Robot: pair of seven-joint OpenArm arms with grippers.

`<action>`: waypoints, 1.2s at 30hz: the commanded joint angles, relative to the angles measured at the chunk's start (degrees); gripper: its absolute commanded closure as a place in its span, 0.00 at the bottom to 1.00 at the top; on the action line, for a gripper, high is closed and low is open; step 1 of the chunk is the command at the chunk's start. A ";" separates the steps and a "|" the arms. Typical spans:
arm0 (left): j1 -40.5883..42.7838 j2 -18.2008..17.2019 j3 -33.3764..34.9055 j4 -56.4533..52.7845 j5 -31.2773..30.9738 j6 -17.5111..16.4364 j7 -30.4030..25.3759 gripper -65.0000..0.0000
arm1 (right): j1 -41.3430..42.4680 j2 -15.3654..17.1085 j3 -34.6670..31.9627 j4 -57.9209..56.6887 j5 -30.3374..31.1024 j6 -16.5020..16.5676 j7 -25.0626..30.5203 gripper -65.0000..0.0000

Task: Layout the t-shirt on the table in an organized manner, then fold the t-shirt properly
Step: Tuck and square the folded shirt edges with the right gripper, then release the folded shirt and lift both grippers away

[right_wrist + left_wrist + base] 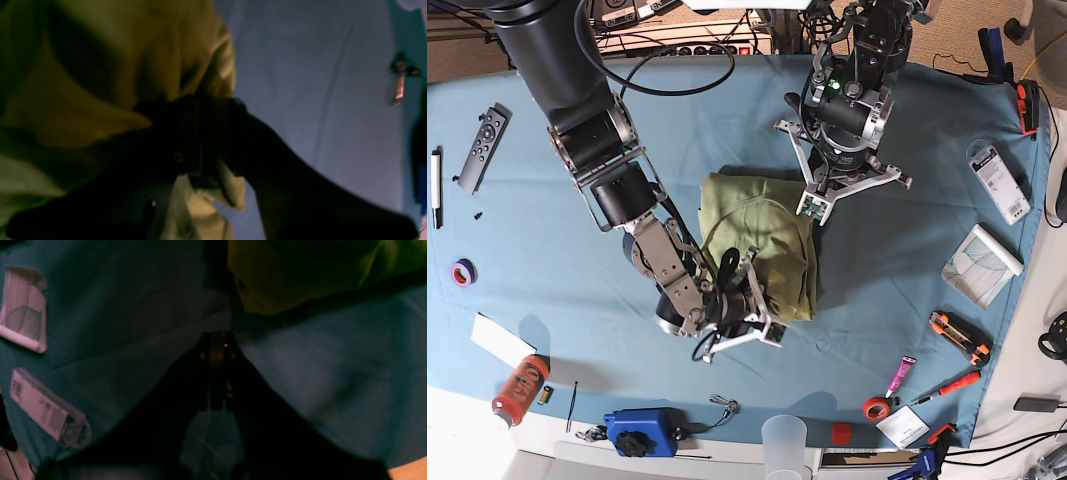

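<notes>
Olive-green cotton, the t-shirt (762, 245) lies bunched in a rough rectangle near the middle of the worktop (547, 250), which is covered by a light-blue cloth. Folds and a raised ridge run across the shirt's upper part; it is not spread flat.

On the base view's right, the left gripper (812, 208) points down at the shirt's upper right corner. Its jaws are closed together; in the left wrist view (217, 350) they sit dark over blue cloth, with the green fabric (300, 270) just beyond them. No fabric is pinched between them.

On the base view's left, the right gripper (745, 300) sits at the shirt's lower edge, over the green fabric. In the right wrist view (200, 140) its black jaws stand partly apart with a fold of the shirt (100, 66) against them and a flap of fabric hanging below; whether they grip it cannot be told.

Around the worktop's edges lie a remote control (482, 148), a red can (519, 388), a blue device (642, 432), a roll of red tape (876, 408), a clear plastic cup (787, 440) and a packaged item (997, 180).
</notes>
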State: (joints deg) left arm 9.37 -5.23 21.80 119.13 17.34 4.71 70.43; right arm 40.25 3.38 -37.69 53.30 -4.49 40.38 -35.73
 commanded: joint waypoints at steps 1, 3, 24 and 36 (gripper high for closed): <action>-0.48 0.31 0.04 1.05 0.46 0.22 -1.01 1.00 | 3.34 -0.74 0.31 1.92 0.76 -0.38 1.64 0.77; -0.48 0.31 0.04 1.05 0.44 0.22 -1.01 1.00 | 4.46 -0.85 0.31 3.80 0.79 -0.38 1.38 0.77; -0.33 -4.48 -12.83 1.05 -1.05 4.31 -1.53 1.00 | -11.47 -0.15 23.74 22.23 49.90 -0.38 -33.75 1.00; -0.33 -4.48 -36.04 2.45 -36.33 -7.87 -6.01 1.00 | -25.68 -0.22 29.81 22.08 39.93 -0.38 -20.02 1.00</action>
State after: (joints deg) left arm 9.65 -9.50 -14.20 120.38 -18.90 -3.16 65.69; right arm 13.39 3.14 -7.92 74.59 34.83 39.94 -56.10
